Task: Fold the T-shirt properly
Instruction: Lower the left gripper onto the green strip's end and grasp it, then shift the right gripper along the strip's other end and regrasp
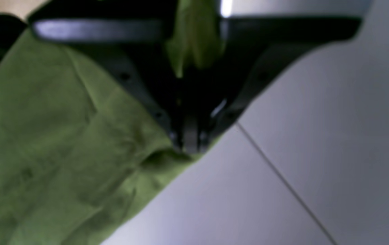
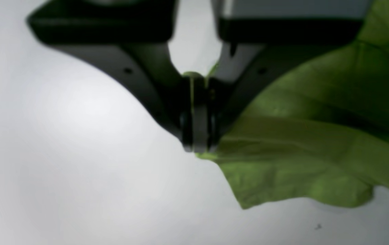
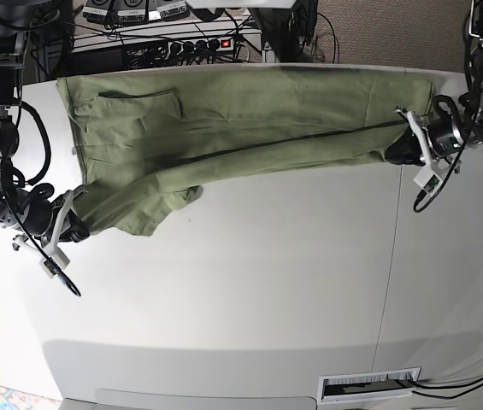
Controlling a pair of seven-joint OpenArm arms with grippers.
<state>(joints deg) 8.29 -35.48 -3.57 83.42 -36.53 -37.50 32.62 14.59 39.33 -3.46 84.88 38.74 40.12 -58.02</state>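
**Two arms hold a green T-shirt stretched across a white table**

Left wrist view: the white table (image 1: 317, 136) shows a thin dark seam. The left gripper (image 1: 189, 144) is clamped tight on the edge of the T-shirt (image 1: 61, 136), which fills the picture's left side.

Right wrist view: the right gripper (image 2: 198, 143) pinches a corner of the T-shirt (image 2: 300, 136), jaws closed on the fabric.

Base view: a power strip (image 3: 198, 44) and cables (image 3: 326, 34) lie beyond the table's far edge. The T-shirt (image 3: 250, 120) stretches between both grippers along that far side.
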